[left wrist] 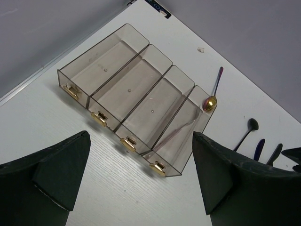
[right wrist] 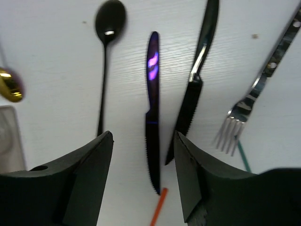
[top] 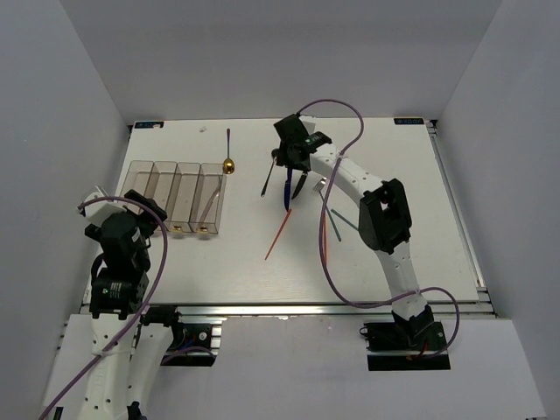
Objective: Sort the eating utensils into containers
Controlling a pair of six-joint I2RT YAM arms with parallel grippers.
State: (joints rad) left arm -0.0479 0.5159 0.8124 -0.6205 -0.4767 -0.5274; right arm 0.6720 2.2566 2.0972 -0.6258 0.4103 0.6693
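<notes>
The containers (top: 175, 188) (left wrist: 127, 89), several joined smoky bins, stand at the left. The rightmost bin holds a pinkish fork (left wrist: 181, 128). A gold-bowled purple spoon (top: 228, 157) (left wrist: 211, 100) lies just beyond that bin. At mid-table lie the black spoon (right wrist: 104, 61), blue knife (right wrist: 152, 94), black knife (right wrist: 197, 80) and silver fork (right wrist: 254, 92). My right gripper (top: 293, 157) (right wrist: 143, 136) hangs open over them, its jaws on either side of the blue knife's blade without touching it. My left gripper (left wrist: 141, 136) (top: 149, 213) is open and empty, near the bins' front ends.
Orange-red chopsticks (top: 280, 234) (top: 325, 232) and teal chopsticks (top: 337, 223) lie nearer the arms than the knives. An orange tip (right wrist: 159, 207) lies at the blue knife's point. Gold handles (left wrist: 129, 142) front the bins. Grey walls enclose the table.
</notes>
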